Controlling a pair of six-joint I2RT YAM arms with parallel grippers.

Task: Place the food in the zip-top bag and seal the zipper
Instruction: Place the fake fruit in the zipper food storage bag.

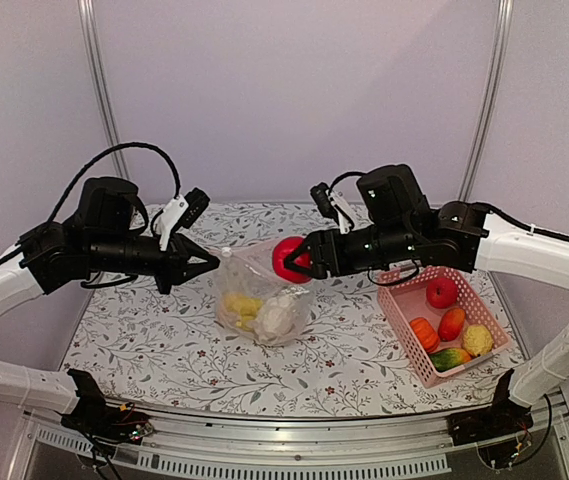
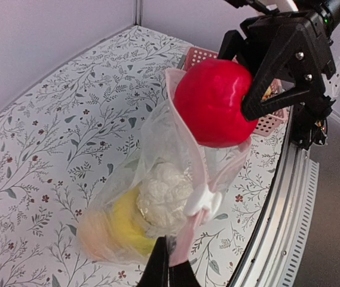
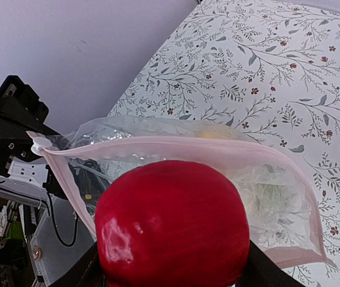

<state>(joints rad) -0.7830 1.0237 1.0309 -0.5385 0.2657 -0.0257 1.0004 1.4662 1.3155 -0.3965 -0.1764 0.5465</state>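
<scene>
Fruit (image 1: 287,259) — right claw (image 1: 304,262); bag (image 1: 249,285) — left claw (image 1: 214,265)

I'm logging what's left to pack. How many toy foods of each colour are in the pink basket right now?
Red: 1, round fruit
Orange: 2, ribbed piece and oval piece
Yellow: 1, bumpy piece
Green: 1, long piece
Total: 5 in the basket

Fruit (image 2: 214,101) in my black right tool (image 1: 302,262): glossy red. Bag (image 1: 264,300) clear, zipper (image 3: 175,145) pale pink; white cauliflower (image 2: 161,200), yellow banana (image 2: 125,224) inside. Bench (image 1: 154,340): white, grey leaf print.
</scene>
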